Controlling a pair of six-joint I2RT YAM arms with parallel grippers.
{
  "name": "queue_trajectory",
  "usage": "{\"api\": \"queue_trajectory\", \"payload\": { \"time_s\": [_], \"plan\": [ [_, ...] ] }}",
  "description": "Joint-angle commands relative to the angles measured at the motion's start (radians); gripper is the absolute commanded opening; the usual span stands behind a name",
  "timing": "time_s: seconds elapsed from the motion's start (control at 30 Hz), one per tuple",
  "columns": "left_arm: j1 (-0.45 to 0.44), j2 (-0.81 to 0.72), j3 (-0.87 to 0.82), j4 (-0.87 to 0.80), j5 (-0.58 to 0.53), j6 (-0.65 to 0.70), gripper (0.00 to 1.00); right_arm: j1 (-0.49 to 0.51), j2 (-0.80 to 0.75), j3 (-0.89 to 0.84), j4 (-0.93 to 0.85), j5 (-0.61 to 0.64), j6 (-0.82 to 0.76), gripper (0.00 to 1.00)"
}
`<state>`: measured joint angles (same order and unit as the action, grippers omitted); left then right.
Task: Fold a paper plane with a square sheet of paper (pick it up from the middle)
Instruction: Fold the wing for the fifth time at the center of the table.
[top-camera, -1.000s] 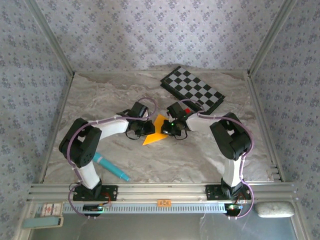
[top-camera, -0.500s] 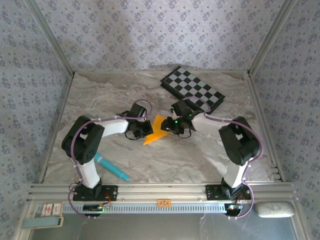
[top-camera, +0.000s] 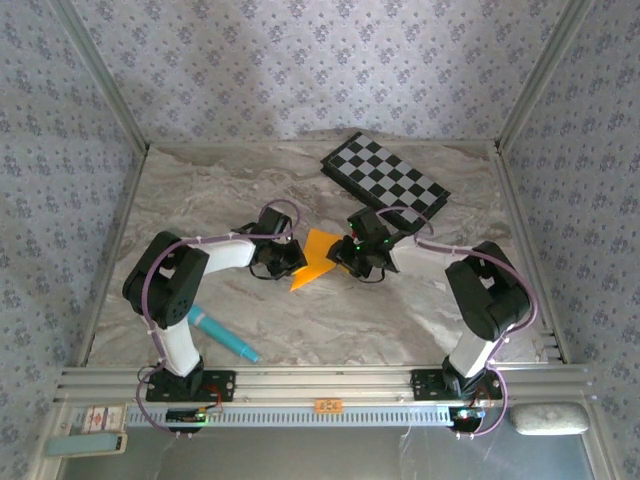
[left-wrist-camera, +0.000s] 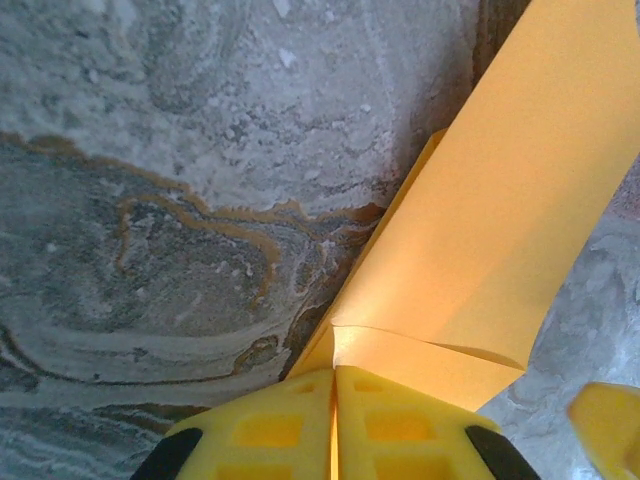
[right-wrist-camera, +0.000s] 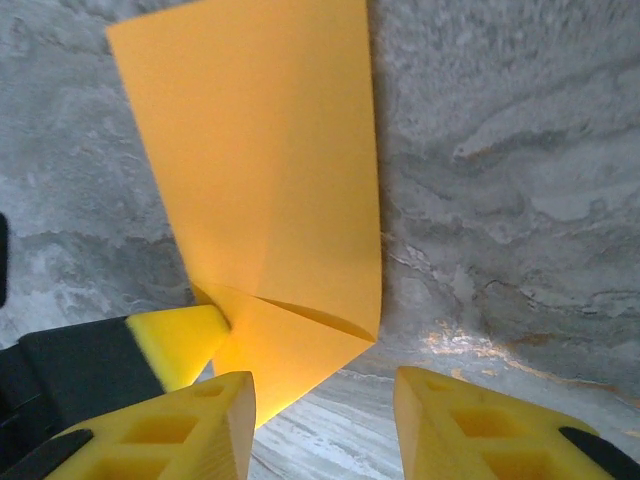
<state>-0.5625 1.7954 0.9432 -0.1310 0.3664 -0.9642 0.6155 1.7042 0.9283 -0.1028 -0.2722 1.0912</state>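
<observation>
Sheet of paper (top-camera: 315, 260) partly folded, mid-counter (top-camera: 350, 320), between both tools. Left tool (left-wrist-camera: 333, 425) pinched shut on folded corner of sheet. Right tool (right-wrist-camera: 320, 390) part-open, holding nothing, jaws just beside near corner.

Risks:
- one-corner pinch — sheet may pivot, slip or tear if pulled
- right jaws closing off-edge — flap missed or crumpled, crease likely crooked

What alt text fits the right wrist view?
A folded orange-yellow paper spans the upper middle over a grey marbled tabletop, one folded corner pointing down. The right hand has its yellow fingers open just below it, gripping nothing; the left hand's yellow fingertip meets the paper's lower left edge.
</observation>
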Motion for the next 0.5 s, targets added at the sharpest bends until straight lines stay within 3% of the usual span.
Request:
{"api": "queue_trajectory", "payload": {
  "time_s": [0.0, 0.47],
  "plan": [
    [0.005, 0.025, -0.021, -0.045, 0.010, -0.012, 0.09, 0.016, 0.031, 0.025, 0.006, 0.022, 0.053, 0.42],
    [0.007, 0.018, -0.023, -0.059, 0.016, 0.010, 0.09, 0.032, 0.095, 0.084, -0.045, 0.023, 0.038, 0.39]
  ]
}}
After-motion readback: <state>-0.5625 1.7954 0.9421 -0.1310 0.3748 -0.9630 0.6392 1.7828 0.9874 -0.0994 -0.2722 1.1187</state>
